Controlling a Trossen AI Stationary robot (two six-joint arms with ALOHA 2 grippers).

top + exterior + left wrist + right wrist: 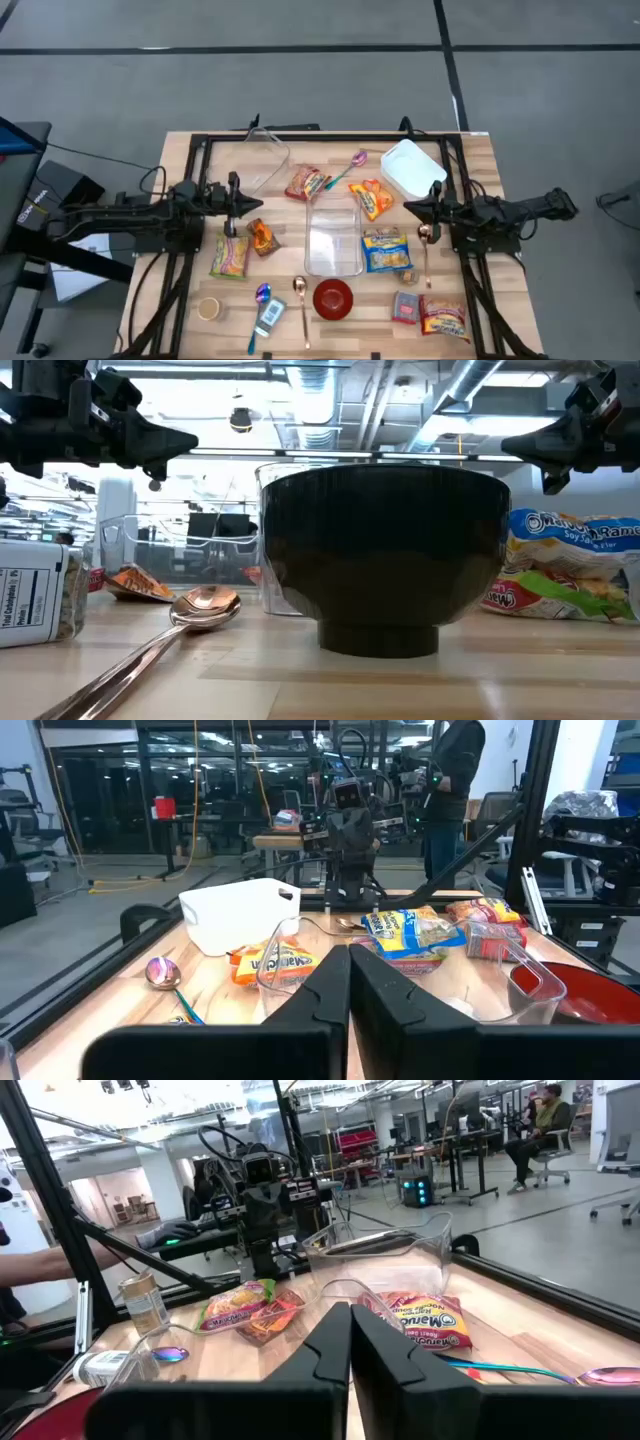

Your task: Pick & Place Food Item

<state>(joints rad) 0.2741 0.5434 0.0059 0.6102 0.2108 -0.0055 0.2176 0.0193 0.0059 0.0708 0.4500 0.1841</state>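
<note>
Several food packets lie flat on the wooden table: a red-orange one (305,183), an orange one (372,198), a blue-yellow one (385,250), a green-pink one (230,257) and a red one (443,318). A clear container (333,238) stands at the middle, between the two grippers. My left gripper (255,205) hovers shut, left of the container, its fingers (335,982) level and pointing toward the table's right. My right gripper (410,205) hovers shut on the opposite side, by the orange packet, its fingers (335,1342) pointing left. Neither gripper holds anything.
A red bowl (333,298) stands near the front edge, with a copper spoon (300,300), a bottle (268,318) and a small jar (208,308) to its left. A white tub (412,167) and a second clear container (265,155) stand at the back. A black frame (330,137) runs around the table.
</note>
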